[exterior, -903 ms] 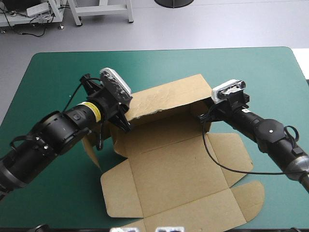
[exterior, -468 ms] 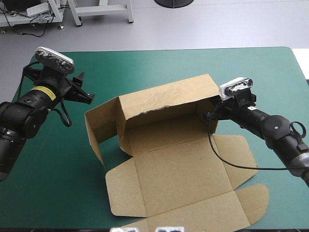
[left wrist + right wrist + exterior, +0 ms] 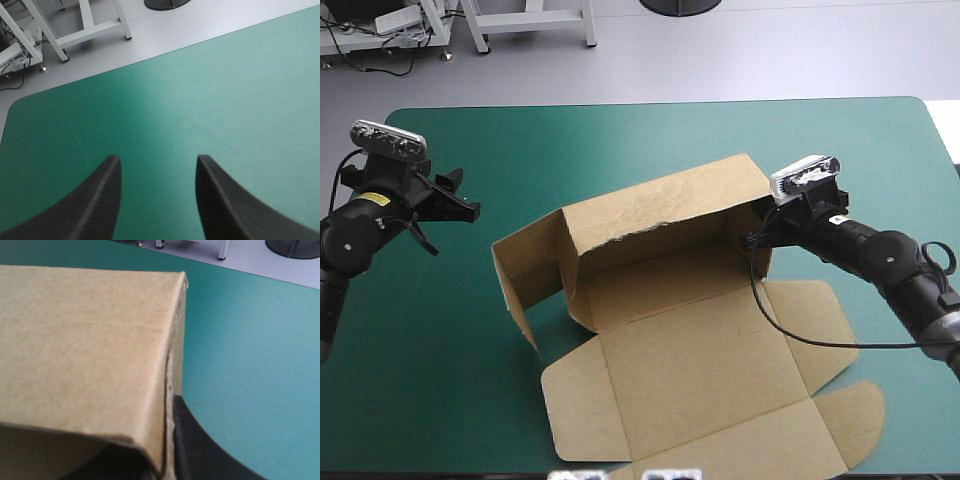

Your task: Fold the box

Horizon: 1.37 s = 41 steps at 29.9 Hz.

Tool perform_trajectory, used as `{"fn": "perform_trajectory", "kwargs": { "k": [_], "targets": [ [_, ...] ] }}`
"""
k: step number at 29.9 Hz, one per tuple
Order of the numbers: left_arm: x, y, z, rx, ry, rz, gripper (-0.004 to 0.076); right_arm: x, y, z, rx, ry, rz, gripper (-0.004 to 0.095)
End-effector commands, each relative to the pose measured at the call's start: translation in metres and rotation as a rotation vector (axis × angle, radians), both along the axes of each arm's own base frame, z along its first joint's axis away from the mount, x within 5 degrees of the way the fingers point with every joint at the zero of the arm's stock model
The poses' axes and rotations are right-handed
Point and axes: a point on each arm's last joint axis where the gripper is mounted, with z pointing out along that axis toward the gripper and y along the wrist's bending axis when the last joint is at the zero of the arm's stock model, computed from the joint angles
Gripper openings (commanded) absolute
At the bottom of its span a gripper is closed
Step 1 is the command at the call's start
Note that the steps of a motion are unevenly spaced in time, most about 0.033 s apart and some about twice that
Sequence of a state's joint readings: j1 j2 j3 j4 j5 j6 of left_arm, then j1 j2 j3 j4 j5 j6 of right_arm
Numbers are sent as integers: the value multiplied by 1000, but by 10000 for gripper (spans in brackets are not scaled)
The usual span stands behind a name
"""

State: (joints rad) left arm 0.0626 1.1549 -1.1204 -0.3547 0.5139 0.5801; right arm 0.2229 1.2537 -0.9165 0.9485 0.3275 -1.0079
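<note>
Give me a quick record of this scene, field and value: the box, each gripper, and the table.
box: brown, far wall and left end flap raised, near panels flat
left gripper: jaws open, empty, over bare cover, off to the box's left
right gripper: jaws shut on the far wall's right corner
table: teal-green cover

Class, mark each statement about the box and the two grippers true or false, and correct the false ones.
1. The left gripper stands open over the teal-green cover, apart from the box. True.
2. The box lies fully flat. False: its far wall and left flap stand raised.
3. The right gripper is shut on the box at the far wall's right end. True.
4. Both grippers hold the box. False: only the right one does.
</note>
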Motion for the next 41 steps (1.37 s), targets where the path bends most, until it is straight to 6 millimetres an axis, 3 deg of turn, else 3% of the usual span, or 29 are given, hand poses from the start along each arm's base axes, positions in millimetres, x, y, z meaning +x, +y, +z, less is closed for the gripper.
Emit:
{"fn": "perform_trajectory", "kwargs": {
  "k": [1, 5, 12, 19, 24, 37, 41],
  "targets": [
    [2, 3, 6, -44, -98, 41, 337, -2, -5, 20, 36, -45, -43, -25],
    [5, 2, -5, -56, -57, 36, 332, -3, -4, 19, 43, -31, -37, -25],
    [6, 2, -6, -45, -50, 35, 332, -4, -7, 19, 17, 27, -46, -25],
    [6, 2, -6, -46, -58, 38, 332, -1, -16, 50, -29, 10, -54, -25],
    [7, 3, -5, -45, -66, 40, 332, -3, -15, 60, -29, 18, -27, -25],
    [5, 2, -9, -43, -35, 32, 311, -6, -13, 57, -30, 72, -3, -25],
    [-5, 2, -13, -42, -50, 42, 306, -8, -14, 59, -50, 101, -4, -25]
  ]
}}
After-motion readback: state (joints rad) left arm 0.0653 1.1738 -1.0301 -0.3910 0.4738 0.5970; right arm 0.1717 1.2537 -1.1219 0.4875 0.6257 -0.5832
